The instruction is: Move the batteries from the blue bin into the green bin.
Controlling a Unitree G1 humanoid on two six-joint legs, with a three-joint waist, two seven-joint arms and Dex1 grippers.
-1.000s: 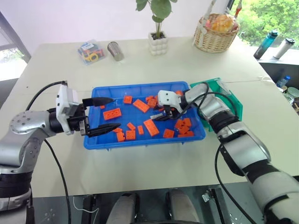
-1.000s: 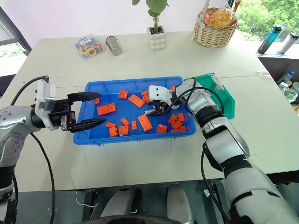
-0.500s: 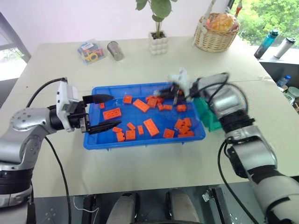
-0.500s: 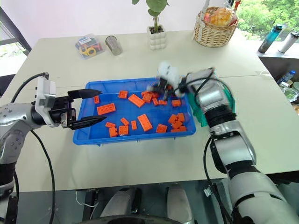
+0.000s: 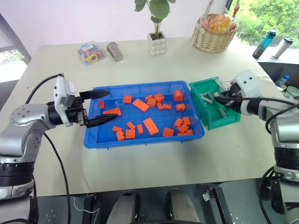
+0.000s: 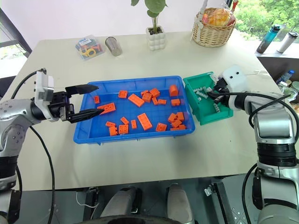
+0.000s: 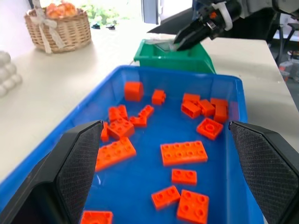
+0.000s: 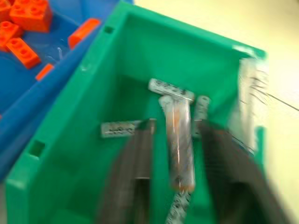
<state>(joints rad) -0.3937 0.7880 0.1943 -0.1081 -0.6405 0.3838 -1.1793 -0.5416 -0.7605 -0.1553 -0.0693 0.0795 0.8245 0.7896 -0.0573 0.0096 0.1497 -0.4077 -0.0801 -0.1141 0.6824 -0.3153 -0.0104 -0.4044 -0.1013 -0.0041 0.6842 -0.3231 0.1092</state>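
The blue bin (image 5: 96,140) lies mid-table and holds several orange bricks (image 5: 151,126). Against its right end stands the green bin (image 5: 233,116), with several silver-grey batteries (image 8: 170,87) on its floor. My right gripper (image 5: 218,99) hovers over the green bin's middle, pointing into it. Its jaws are open. In the right wrist view one blurred battery (image 8: 180,140) lies in the gap between them, touching neither finger. My left gripper (image 5: 112,105) stands open over the blue bin's left end, holding nothing. In the left wrist view it looks along the tray toward the green bin (image 7: 187,58).
At the table's far side are a wicker basket (image 5: 215,32), a white plant pot (image 5: 158,43), a metal cup (image 5: 115,51) and a clear box of coloured bits (image 5: 90,52). Bottles (image 5: 266,43) stand beyond the right edge.
My right gripper swung from the middle of the blue bin to the right, over the green bin, and its jaws narrowed. The left gripper stayed where it was, open.
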